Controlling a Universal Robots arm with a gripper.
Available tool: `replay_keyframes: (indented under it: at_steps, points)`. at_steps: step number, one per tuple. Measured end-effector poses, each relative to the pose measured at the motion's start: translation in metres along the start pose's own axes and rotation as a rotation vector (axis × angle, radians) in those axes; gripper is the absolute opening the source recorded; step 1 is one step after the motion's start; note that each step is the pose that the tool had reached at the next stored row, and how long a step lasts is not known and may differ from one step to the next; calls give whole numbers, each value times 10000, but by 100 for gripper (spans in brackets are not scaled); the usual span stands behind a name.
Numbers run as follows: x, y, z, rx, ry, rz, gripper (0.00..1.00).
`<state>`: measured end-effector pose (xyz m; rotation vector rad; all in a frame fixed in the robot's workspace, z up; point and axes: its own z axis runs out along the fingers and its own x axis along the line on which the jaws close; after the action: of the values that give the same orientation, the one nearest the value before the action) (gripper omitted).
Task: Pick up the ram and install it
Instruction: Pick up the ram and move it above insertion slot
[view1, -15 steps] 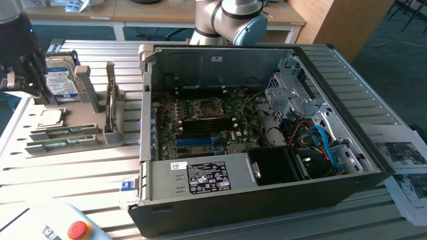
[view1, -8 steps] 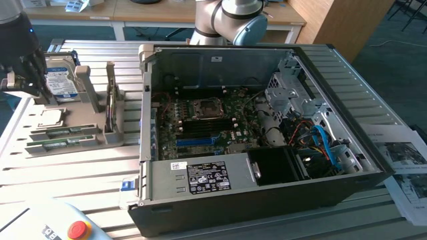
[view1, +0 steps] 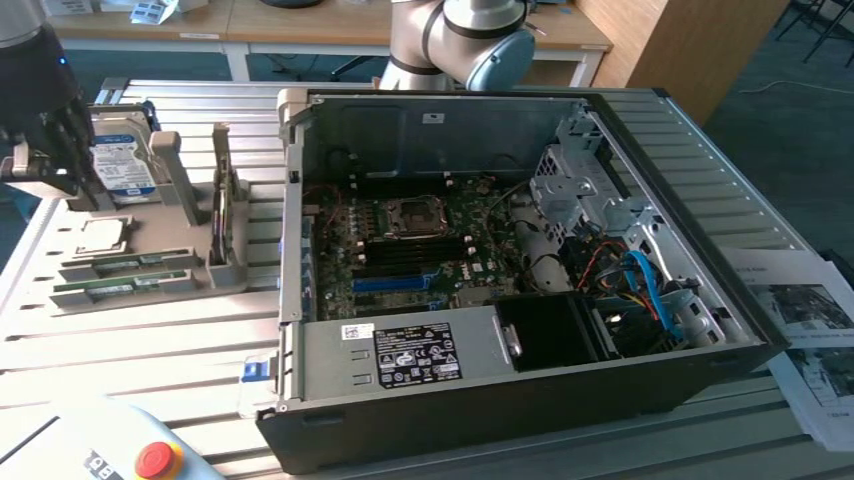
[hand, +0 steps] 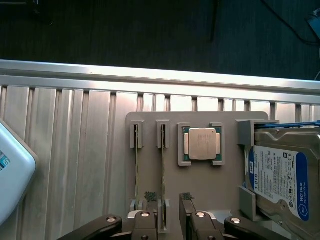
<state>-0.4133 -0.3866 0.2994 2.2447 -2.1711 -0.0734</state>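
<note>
**Exterior view, read from its left to its right.**

- **Far left:** The dark pincer (hand: 168, 212) hangs over a grey parts holder (hand: 220, 185), which rests on the ribbed metal counter (view1: 160, 350).
- **Holder contents, far to near:**
  - a blue-labelled hard drive (view1: 123, 165);
  - a square silver processor chip (view1: 102, 235);
  - two green sticks standing on edge in parallel slots. These are the ram (view1: 130, 264), next to the chip, and a second ram stick (view1: 118, 289) just beside it on the outer side.
- **Pincer state (wrist view):** The two fingers (hand: 146, 220) stand apart, with the jaws open, one on each side of the ram's near end. The ram lies closer to one finger than to the other. Whether it touches that finger cannot be told. Nothing is gripped, and the ram sits in its slot in the holder.
- **Near left corner:** A white pendant (view1: 134, 455) with a red button.
- **Centre:**
  - An open black computer case (view1: 534, 400) lies on its side.
  - Inside it are a motherboard (view1: 461, 262) with its processor socket (view1: 407, 218), a long blue slot (view1: 400, 283), a labelled power supply (view1: 400, 355) and blue cables (view1: 647, 285).
  - The arm's base (view1: 467, 35) stands behind the case.
- **Far right:** Printed sheets (view1: 801, 320) lie on the counter.
</note>
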Motion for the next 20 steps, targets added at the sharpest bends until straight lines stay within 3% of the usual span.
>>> replay_keyframes:
  at_steps: [11,15,20]
  points:
    - [24,-6,178,1,-1,1,31]
    - [28,-7,178,-1,0,0,31]
    - [141,-2,176,0,-1,0,31]
